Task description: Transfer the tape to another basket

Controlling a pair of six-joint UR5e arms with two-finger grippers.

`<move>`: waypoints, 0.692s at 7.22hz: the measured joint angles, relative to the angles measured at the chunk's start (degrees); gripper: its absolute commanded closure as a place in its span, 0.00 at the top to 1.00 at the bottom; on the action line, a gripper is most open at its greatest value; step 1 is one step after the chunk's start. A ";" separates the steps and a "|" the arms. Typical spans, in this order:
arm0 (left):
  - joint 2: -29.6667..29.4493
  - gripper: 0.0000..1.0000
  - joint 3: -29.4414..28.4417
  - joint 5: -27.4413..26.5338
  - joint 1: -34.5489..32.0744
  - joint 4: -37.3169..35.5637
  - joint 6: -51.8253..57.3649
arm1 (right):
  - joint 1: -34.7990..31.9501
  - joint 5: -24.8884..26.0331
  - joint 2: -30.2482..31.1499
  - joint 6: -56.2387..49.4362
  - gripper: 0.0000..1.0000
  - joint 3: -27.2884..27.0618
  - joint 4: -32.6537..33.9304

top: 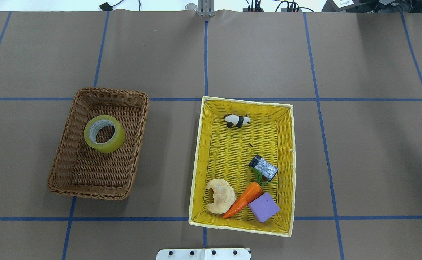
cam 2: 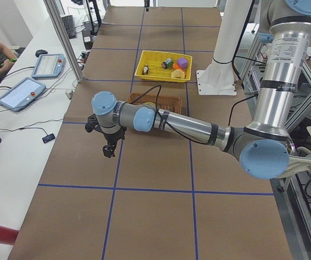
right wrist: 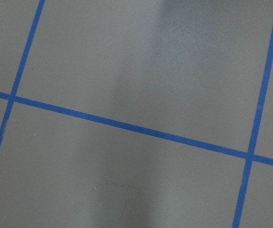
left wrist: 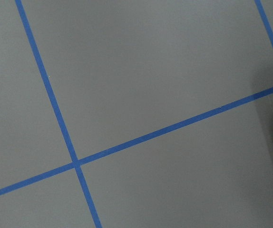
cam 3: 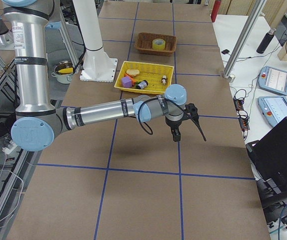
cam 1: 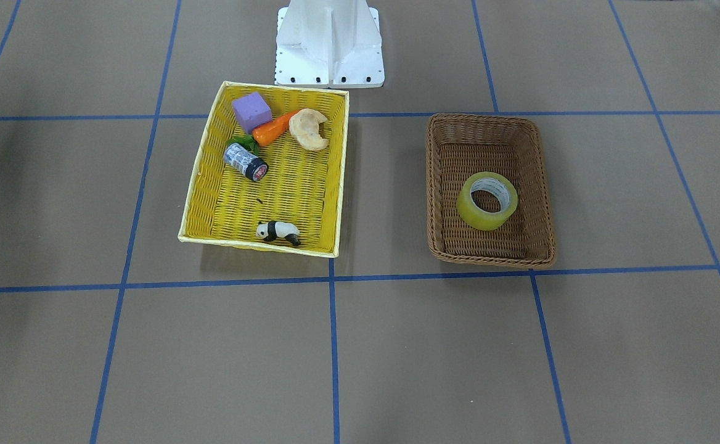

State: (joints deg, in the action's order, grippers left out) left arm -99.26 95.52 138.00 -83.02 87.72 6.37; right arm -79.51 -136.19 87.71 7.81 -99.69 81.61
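— inside the basket (top: 88,191), in its far half, lay the tape (top: 104,133). axis?
— near upright, slightly tilted; hole faced up.
— hands?
— left gripper (cam 2: 108,151) and right gripper (cam 3: 176,136) hung over the table (top: 232,54), well apart from it; finger spread could not be told.

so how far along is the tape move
The tape lies in the brown basket. Nothing is in hand: the left gripper and right gripper hang over the table, away from both baskets. If brown was the goal, it looks done; if the yellow basket is, everything is left.
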 measured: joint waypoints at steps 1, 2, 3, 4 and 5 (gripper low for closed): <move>0.14 0.98 1.15 0.19 0.02 0.25 -0.37 | 0.17 -0.06 -1.29 -0.27 1.00 1.70 -0.02; 0.26 0.98 2.01 0.23 0.04 0.37 -0.50 | 0.20 -0.42 -2.78 -0.40 1.00 3.49 -0.04; 0.28 0.98 2.23 0.24 0.05 0.45 -0.50 | 0.22 -0.64 -3.55 -0.32 1.00 4.15 -0.06; 0.39 0.98 2.32 0.27 0.04 0.49 -0.47 | 0.23 -0.71 -3.91 -0.09 1.00 4.34 -0.10; 0.64 0.98 2.57 0.31 0.00 0.53 -0.41 | 0.26 -0.77 -4.07 0.03 1.00 4.38 -0.12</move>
State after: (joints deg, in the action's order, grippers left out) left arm -98.62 98.09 138.31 -83.01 88.25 5.96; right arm -79.25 -136.96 83.64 7.84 -95.31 81.49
